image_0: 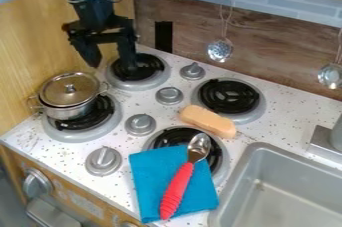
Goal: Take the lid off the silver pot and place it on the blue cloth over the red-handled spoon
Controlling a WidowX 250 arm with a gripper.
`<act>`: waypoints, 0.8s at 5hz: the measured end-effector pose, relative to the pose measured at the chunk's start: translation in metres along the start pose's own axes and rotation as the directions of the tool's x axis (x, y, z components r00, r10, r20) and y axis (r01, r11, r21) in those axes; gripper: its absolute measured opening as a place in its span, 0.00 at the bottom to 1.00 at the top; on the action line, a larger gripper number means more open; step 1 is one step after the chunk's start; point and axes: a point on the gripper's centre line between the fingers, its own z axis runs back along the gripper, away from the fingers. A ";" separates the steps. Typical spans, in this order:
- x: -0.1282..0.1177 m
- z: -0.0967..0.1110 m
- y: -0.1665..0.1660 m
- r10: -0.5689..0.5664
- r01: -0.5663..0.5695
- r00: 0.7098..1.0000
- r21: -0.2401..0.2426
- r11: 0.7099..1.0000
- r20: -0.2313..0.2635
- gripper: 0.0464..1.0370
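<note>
Pincer apart above rear burner

The pincer (pixel 110 66) hangs at upper left of the frame, its fingers apart, above the rear-left burner (pixel 137 71). The lidded pot (pixel 70 111) stands upright on the burner at left of the frame, near the pincer. At lower centre, a red-handled spoon (pixel 179 186) lies on a blue cloth (pixel 150 171); a peach-coloured block (pixel 208 121) rests above them. On the wooden front (pixel 33 163), lower left, a pale label-like patch (pixel 87 204) is too indistinct to read.
</note>
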 end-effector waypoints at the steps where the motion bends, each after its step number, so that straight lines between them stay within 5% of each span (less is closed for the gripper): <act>1: 0.008 -0.002 0.013 0.064 -0.070 0.995 0.078 0.994 0.080 0.96; 2: 0.010 0.008 0.025 0.196 -0.227 0.955 0.123 0.966 0.222 0.96; 4: 0.008 -0.003 0.038 0.364 -0.465 0.832 0.171 0.868 0.419 0.96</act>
